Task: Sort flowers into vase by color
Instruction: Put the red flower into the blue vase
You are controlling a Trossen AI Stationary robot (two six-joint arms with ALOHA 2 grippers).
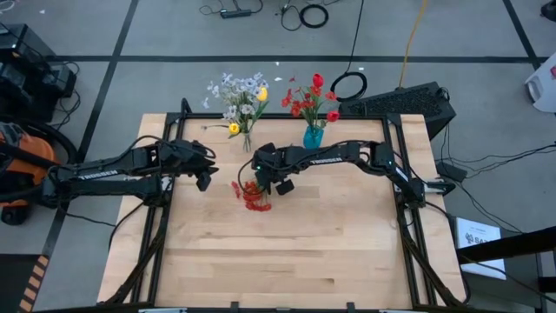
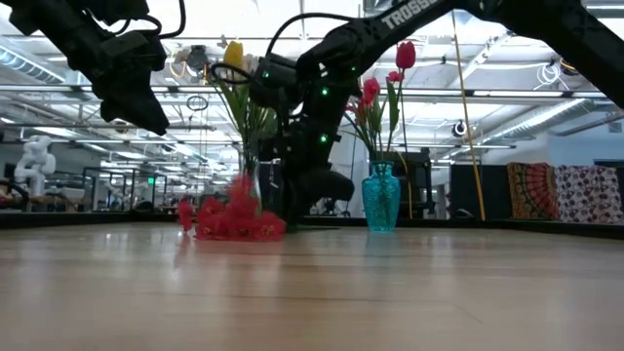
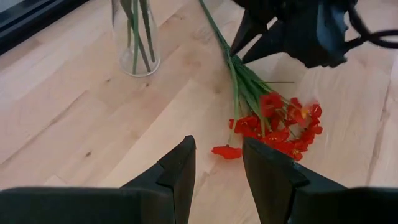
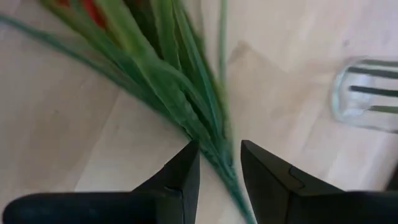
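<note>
Red spray lying on the desk, right gripper down at its stems.

The red spray (image 1: 253,195) lies flat on the wooden desk (image 1: 295,252), just in front of the clear vase (image 1: 246,142), with its blossoms toward the front and its green stems pointing back. The right gripper (image 1: 274,181) is low over the stems; its jaws stand apart with the stems between them, and I cannot tell if they touch. The left gripper (image 1: 205,176) hangs above the desk to the left of the spray, jaws apart and holding nothing. The clear vase holds white sprays and yellow tulips (image 1: 233,128). The blue vase (image 1: 313,136) beside it holds red flowers (image 1: 314,97).
</note>
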